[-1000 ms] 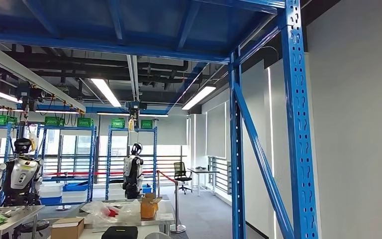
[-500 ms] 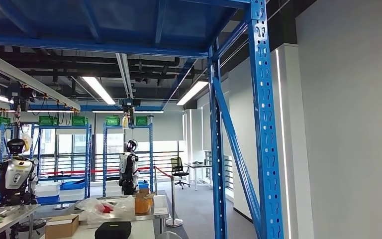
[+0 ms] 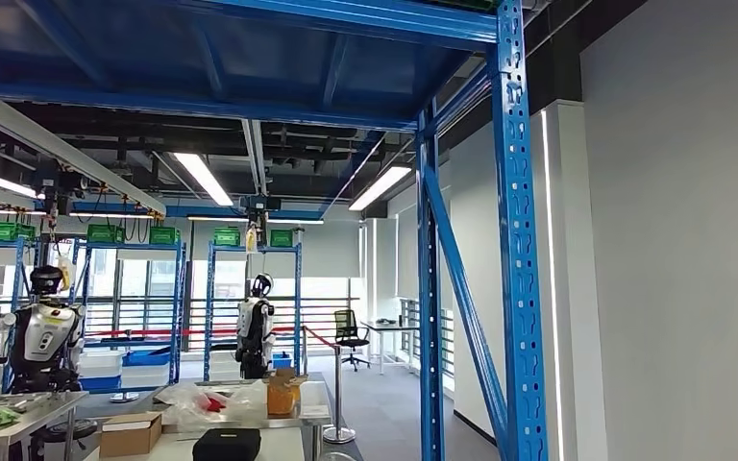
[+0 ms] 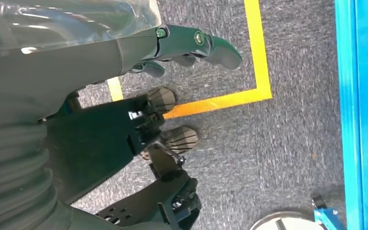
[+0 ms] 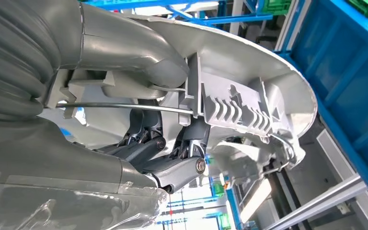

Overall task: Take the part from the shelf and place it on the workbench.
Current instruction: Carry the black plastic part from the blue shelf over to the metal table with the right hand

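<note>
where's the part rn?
In the right hand: the right wrist view shows the light grey ribbed plastic part gripped against its thumb and dark fingers, with blue shelf beams close behind it.

Blue racking (image 3: 519,240) beside a white wall (image 3: 682,269); ceiling strip lights (image 3: 202,178) glow.

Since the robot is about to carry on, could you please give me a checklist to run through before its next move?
1. Part gripped: ok; the right robot hand holds the grey moulded part.
2. Left robot hand free: ok; fingers apart above the carpet.
3. Workbench in sight: cannot tell; the head view shows tables, but nothing marks one as the workbench.
4. Clearance from blue shelf upright: cannot tell.
</note>
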